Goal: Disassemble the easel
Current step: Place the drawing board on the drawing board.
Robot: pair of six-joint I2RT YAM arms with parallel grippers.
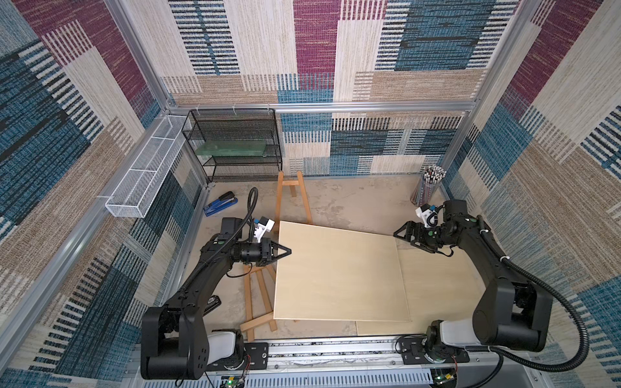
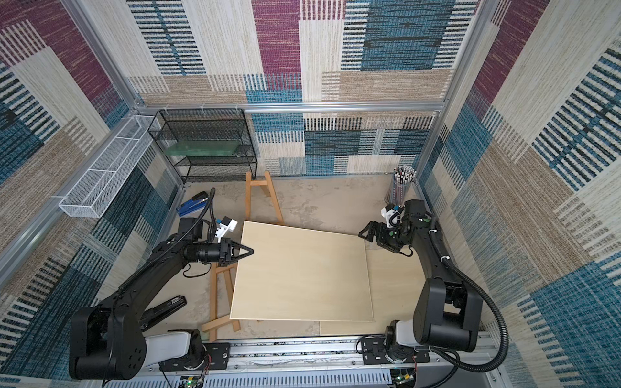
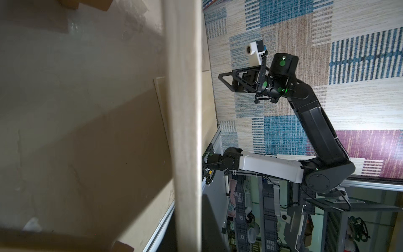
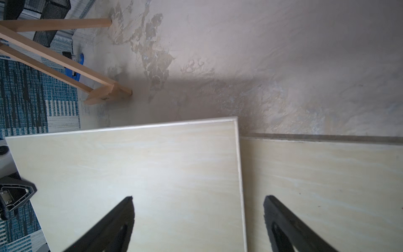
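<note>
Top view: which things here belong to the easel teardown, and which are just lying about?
Job: two easel frames; board partly over them; left gripper shut on the board's edge; right gripper open over the opposite edge.
Lying about: blue stapler; black stapler; pencil cup; black mesh shelf; white mesh basket.

What I can't make out from here

The board (image 1: 339,275) partly covers two separate easel (image 1: 291,198) frames, so in both top views I see only parts of them. It also overlaps one side of a second panel (image 1: 437,292) lying on the counter (image 1: 353,201). The left pincer (image 1: 288,250) shows closed tips at the board's edge, but I cannot tell whether they pinch it; the left wrist view gives only that edge, close and blurred. In the right wrist view the right pincer (image 4: 198,197) has its fingers cut by the frame's edge. A green slab (image 1: 232,147) on the mesh shelf (image 1: 232,116) is smeared beyond reading. A black object (image 2: 171,302) lies partly behind the left arm.
</note>
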